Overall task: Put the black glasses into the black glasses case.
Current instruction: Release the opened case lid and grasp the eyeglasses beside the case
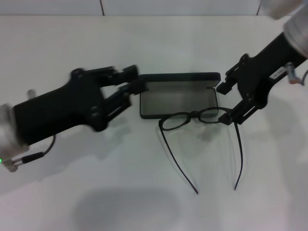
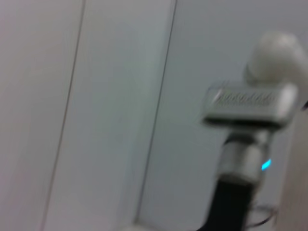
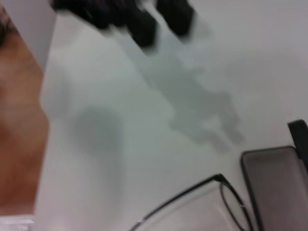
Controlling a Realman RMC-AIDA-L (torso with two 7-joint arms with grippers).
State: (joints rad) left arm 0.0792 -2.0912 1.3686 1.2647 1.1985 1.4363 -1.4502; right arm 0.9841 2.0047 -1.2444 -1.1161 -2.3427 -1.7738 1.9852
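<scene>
The black glasses case (image 1: 178, 100) lies open at the table's centre, its grey lining facing up and its lid standing at the far side. Just in front of it, the black glasses (image 1: 192, 117) rest on the table with their temple arms unfolded toward me. My right gripper (image 1: 226, 102) is open at the case's right end, and its nearer finger (image 1: 231, 117) is well above the right end of the frame. My left gripper (image 1: 133, 79) is open at the case's left end, with nothing between its fingers. The right wrist view shows the glasses (image 3: 226, 197), the case (image 3: 276, 185) and the left gripper (image 3: 161, 24) farther off.
The white table (image 1: 96, 192) ends at a pale wall (image 1: 144, 7) behind. The left wrist view shows only that wall and the right arm's silver wrist (image 2: 248, 103). A brown floor (image 3: 19, 144) lies past the table's edge.
</scene>
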